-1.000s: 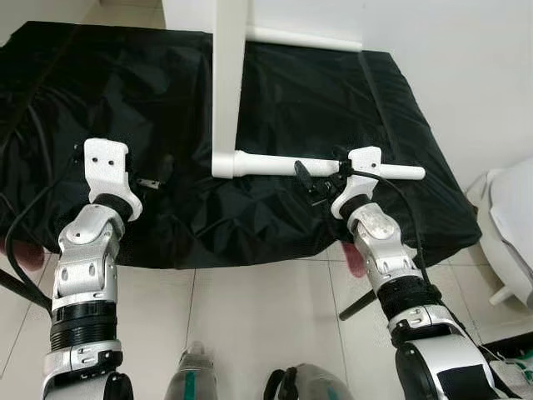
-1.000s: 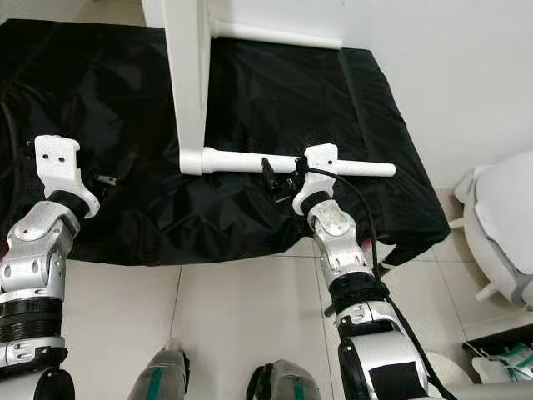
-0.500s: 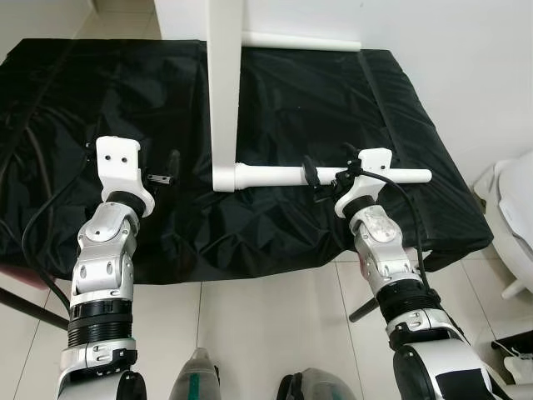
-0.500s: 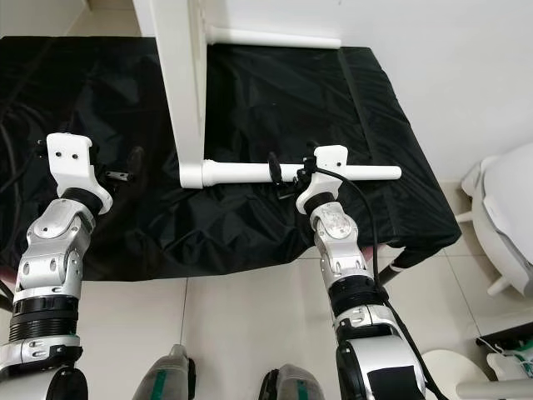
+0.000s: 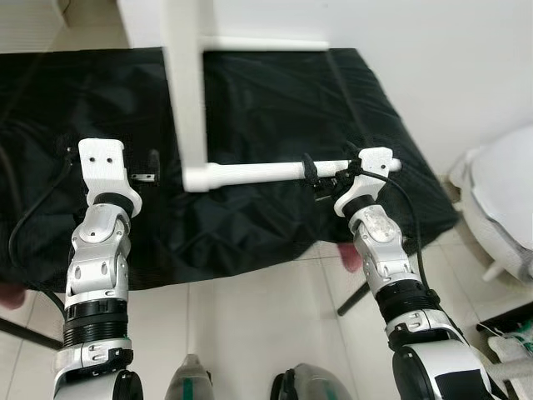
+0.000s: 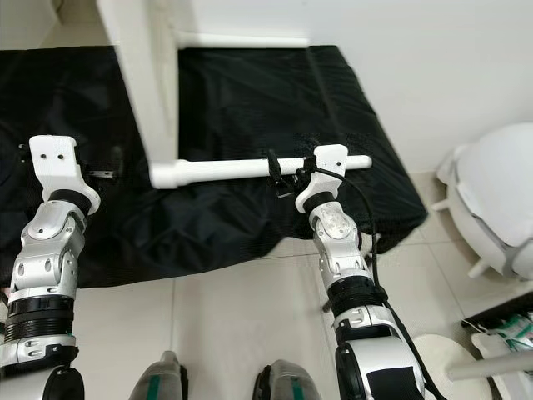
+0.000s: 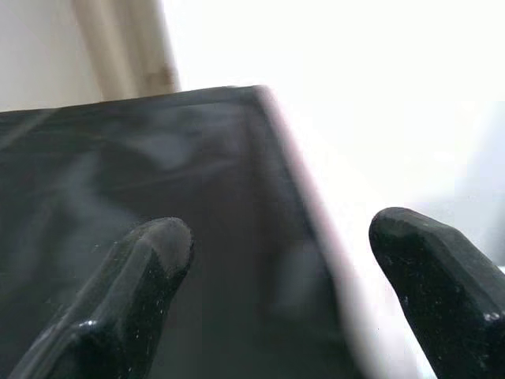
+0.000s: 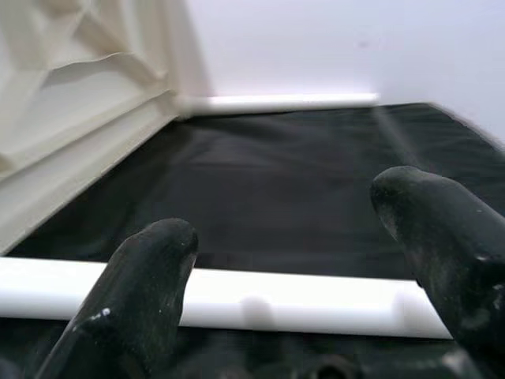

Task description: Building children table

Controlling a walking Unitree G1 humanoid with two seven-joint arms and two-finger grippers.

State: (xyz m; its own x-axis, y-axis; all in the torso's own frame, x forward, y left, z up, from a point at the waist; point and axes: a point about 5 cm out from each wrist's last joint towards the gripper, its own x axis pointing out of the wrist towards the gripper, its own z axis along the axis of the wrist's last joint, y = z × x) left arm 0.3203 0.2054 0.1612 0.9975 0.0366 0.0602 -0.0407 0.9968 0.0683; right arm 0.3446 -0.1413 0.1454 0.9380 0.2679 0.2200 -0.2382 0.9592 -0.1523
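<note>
Since half second ago, right claw stays apart astride white table leg; left claw apart over black-covered worktop; leg unclamped.

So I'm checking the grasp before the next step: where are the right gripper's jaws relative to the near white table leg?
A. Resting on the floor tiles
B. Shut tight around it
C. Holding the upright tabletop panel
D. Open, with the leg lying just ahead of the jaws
D: in the right wrist view the right gripper has its jaws spread apart, and the white table leg lies across the black cloth just beyond them, not clamped.
</note>
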